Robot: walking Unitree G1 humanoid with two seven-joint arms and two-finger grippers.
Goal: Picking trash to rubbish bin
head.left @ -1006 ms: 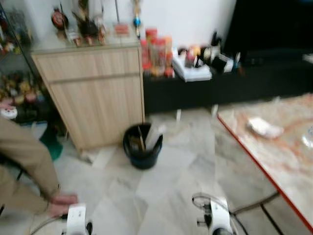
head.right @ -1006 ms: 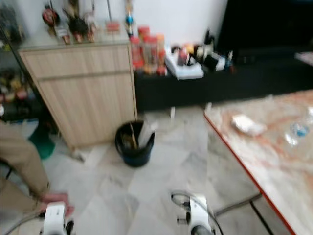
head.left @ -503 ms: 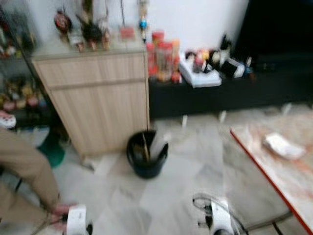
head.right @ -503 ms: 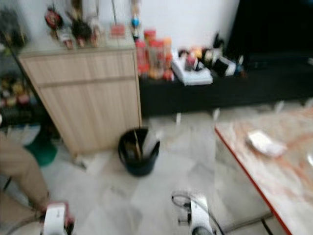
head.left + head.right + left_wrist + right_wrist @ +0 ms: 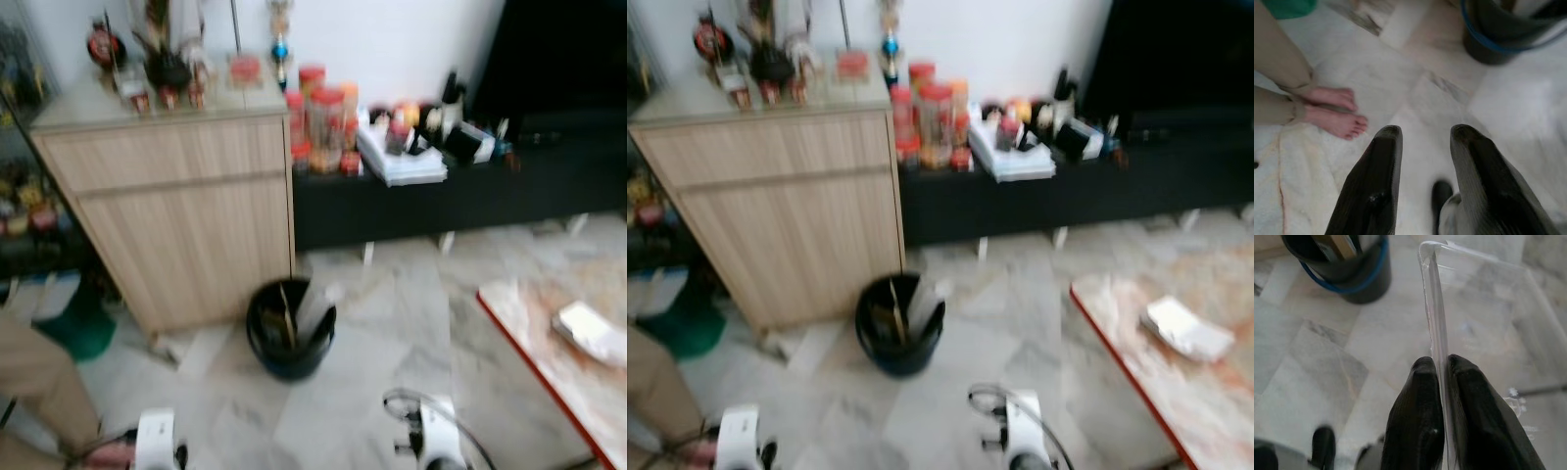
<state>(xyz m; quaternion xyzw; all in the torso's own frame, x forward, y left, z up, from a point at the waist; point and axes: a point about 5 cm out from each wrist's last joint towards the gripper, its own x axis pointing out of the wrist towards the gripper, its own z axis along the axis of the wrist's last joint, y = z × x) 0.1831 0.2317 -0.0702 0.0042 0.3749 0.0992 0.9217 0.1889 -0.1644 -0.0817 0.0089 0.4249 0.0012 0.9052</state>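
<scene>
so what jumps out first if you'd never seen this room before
The black bin stands on the pale marble floor by the wooden cabinet, already stuffed with scraps. The right hand is shut on a clear plastic container, held above the floor near that bin. A person's bare feet stand close to the open left hand.

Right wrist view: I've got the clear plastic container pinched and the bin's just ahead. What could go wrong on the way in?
The right gripper pinches only a thin wall of the clear plastic container, so it could slip or swing. The black bin already holds upright scraps, and the container looks wide, so it may catch on the rim. A person's bare feet rest on the floor beside the left gripper; keep clear of them.
</scene>
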